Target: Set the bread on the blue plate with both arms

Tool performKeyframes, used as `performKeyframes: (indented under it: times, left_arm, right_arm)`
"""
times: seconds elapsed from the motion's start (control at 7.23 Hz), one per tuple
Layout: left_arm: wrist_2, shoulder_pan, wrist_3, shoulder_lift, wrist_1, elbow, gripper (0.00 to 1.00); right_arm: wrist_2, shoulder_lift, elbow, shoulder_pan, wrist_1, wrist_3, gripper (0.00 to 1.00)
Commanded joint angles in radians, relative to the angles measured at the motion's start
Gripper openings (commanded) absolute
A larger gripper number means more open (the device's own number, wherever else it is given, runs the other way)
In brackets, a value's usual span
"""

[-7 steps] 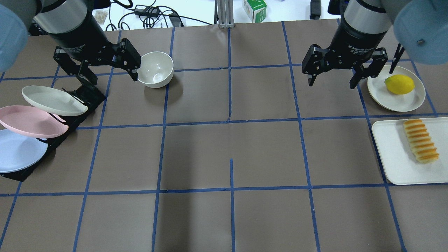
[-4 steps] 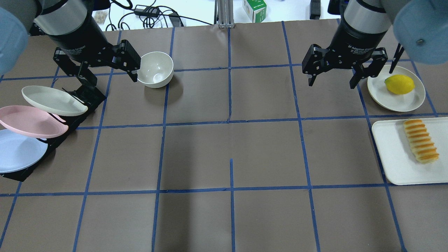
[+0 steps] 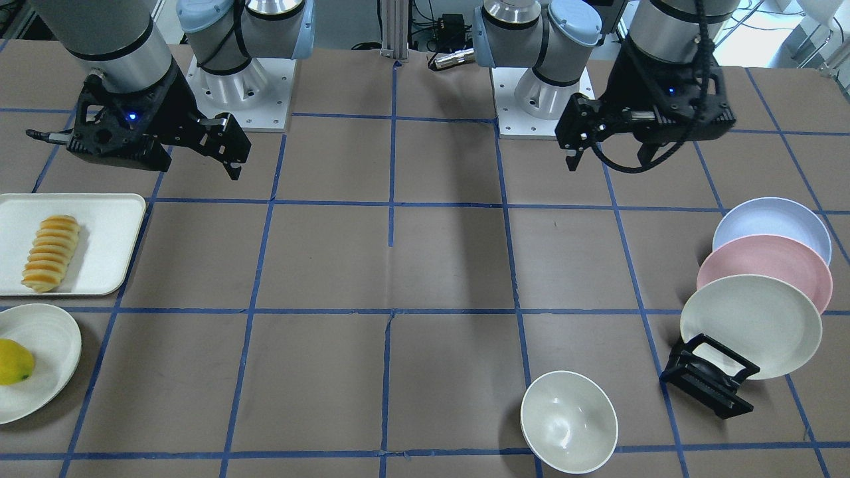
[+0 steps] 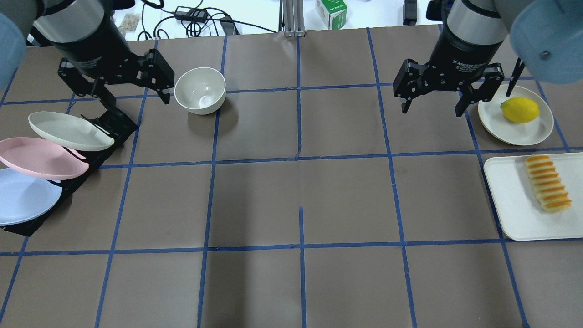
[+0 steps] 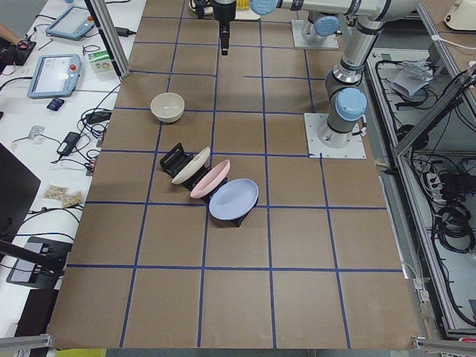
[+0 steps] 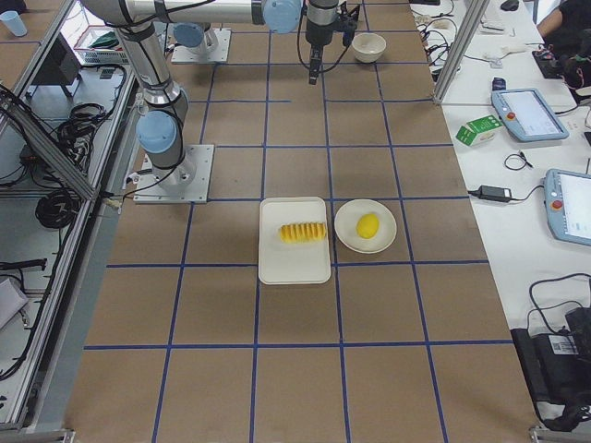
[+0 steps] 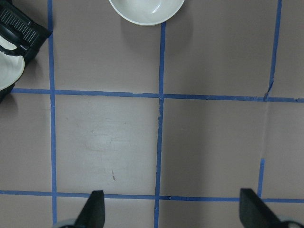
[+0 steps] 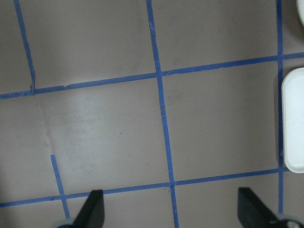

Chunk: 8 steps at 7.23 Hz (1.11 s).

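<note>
The bread (image 4: 547,183) lies on a white tray (image 4: 510,200) at the table's right edge; it also shows in the front view (image 3: 52,252). The blue plate (image 4: 25,196) leans in a black rack (image 4: 109,125) at the left edge, nearest of three plates. My left gripper (image 4: 136,98) is open and empty, above the rack's far end, just left of a white bowl (image 4: 200,89). My right gripper (image 4: 431,110) is open and empty, left of the lemon plate and well behind the tray. Both wrist views show open fingers over bare table.
A pink plate (image 4: 41,157) and a cream plate (image 4: 68,131) lean in the same rack behind the blue one. A lemon (image 4: 519,110) sits on a cream plate (image 4: 528,130) behind the tray. Blue tape lines grid the brown table.
My left gripper has moved slightly left, away from the white bowl. The right gripper has barely moved. Nothing was gripped or released.
</note>
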Motion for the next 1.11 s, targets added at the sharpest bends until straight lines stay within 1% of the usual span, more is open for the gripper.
performKeyframes:
  times: [0.0,0.14,0.28,0.41,0.55,0.69,0.83,0.97]
  left_arm:
    - [0.05,0.182,0.013,-0.02,0.002,-0.015,1.0]
    - [0.055,0.296,0.121,-0.017,0.005,-0.017,1.0]
    - [0.056,0.44,0.168,-0.025,0.029,-0.024,1.0]
    - [0.05,0.607,0.214,-0.045,0.078,-0.056,1.0]
    - [0.047,0.73,0.264,-0.062,0.176,-0.117,1.0]
    - [0.052,0.789,0.341,-0.071,0.31,-0.183,1.0]
    - [0.056,0.844,0.355,-0.1,0.466,-0.246,1.0]
    - [0.046,0.913,0.354,-0.155,0.535,-0.286,1.0]
  right_arm:
    - [0.003,0.001,0.002,-0.009,0.0,0.002,1.0]
    - [0.003,0.007,0.003,-0.032,0.0,-0.002,1.0]
    - [-0.012,0.009,0.005,-0.061,-0.006,-0.005,1.0]
    - [-0.016,0.009,0.006,-0.122,0.005,-0.022,1.0]
    - [-0.011,0.009,0.005,-0.212,0.008,-0.166,1.0]
    - [-0.023,0.017,0.009,-0.286,0.004,-0.268,1.0]
    - [-0.064,0.036,0.032,-0.358,-0.006,-0.33,1.0]
    - [-0.068,0.038,0.052,-0.412,-0.022,-0.419,1.0]
